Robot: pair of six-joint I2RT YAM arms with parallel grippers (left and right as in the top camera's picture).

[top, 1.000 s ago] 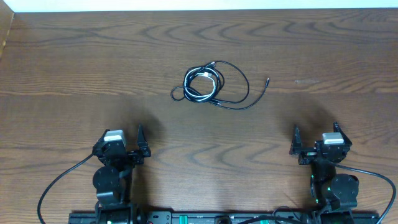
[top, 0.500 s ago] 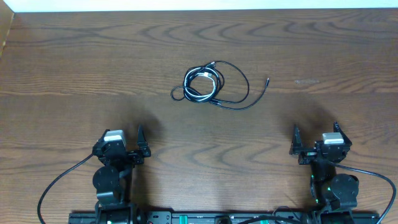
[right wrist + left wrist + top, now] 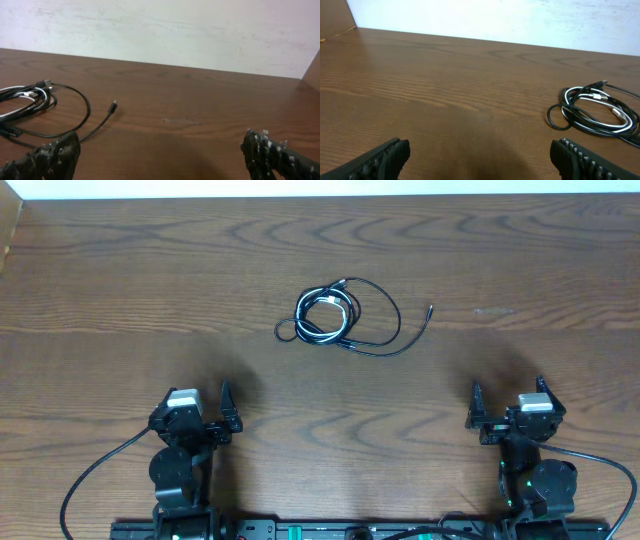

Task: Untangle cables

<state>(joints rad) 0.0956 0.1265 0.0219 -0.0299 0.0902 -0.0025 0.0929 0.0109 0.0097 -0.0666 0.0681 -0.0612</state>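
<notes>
Overhead: cables too small to tell plug types, or which strand lies over which where they bunch. Ends of white cable can't be traced among black ones. L wrist view: right side of cables cut by right edge; left gripper only tips show, rest cut by bottom edge. R wrist view: left side of cables cut by left edge; right gripper same, tips only.

Left arm and right arm: black jointed housings, each topped by a pale grey block. Thick black cords are attached near the grippers; fingers are ridged.
</notes>
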